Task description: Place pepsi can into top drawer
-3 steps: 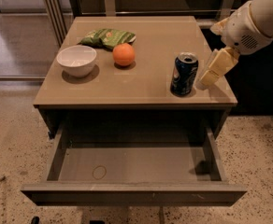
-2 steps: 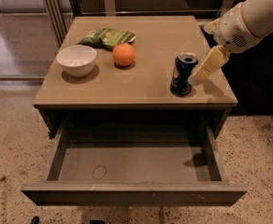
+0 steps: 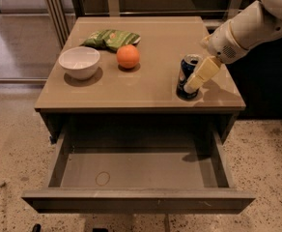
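The pepsi can (image 3: 186, 71), dark blue with a silver top, stands upright on the tan table top near its front right corner. My gripper (image 3: 196, 82) comes in from the upper right on a white arm and overlaps the can's right side, low by the table top. The can rests on the table. The top drawer (image 3: 136, 170) is pulled wide open below the table's front edge. Its grey-brown floor is bare, with a faint ring mark (image 3: 102, 178) at the front left.
A white bowl (image 3: 79, 62), an orange (image 3: 128, 56) and a green snack bag (image 3: 110, 37) sit on the left and middle of the table (image 3: 146, 88). Metal railings stand behind the table. Speckled floor surrounds it.
My gripper has moved left and slightly down, from just right of the can to overlapping its right side. The can and the drawer have not moved.
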